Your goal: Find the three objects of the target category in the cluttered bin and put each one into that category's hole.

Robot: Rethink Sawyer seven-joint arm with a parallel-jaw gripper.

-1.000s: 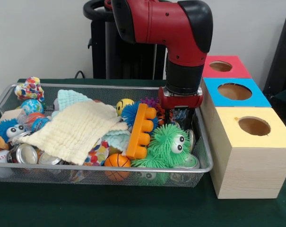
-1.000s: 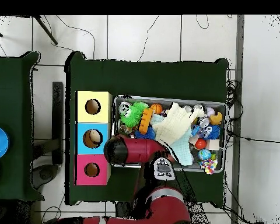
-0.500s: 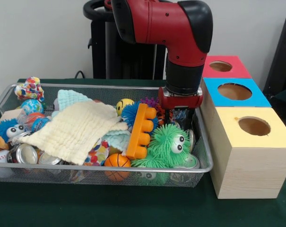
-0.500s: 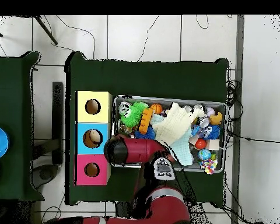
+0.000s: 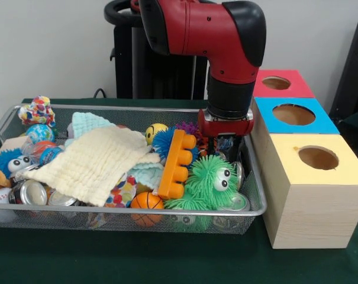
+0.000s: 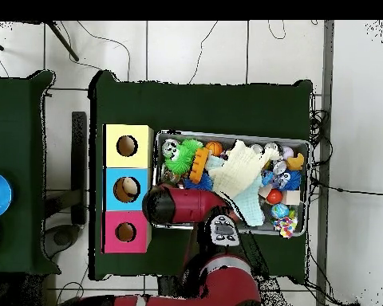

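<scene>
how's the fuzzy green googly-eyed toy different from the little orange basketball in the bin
The fuzzy green googly-eyed toy is covered in soft spikes and has eyes; the small orange basketball is smooth with black seam lines. The green toy is clearly bigger. It sits right of the orange plastic block, while the basketball lies below the block's lower end, against the front rim of the wire mesh bin. Both are roundish and lie near that front rim.

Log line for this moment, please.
red and black arm's gripper: low in wire mesh bin, boxes' end | grip: unclear | fuzzy green googly-eyed toy: in front
</scene>
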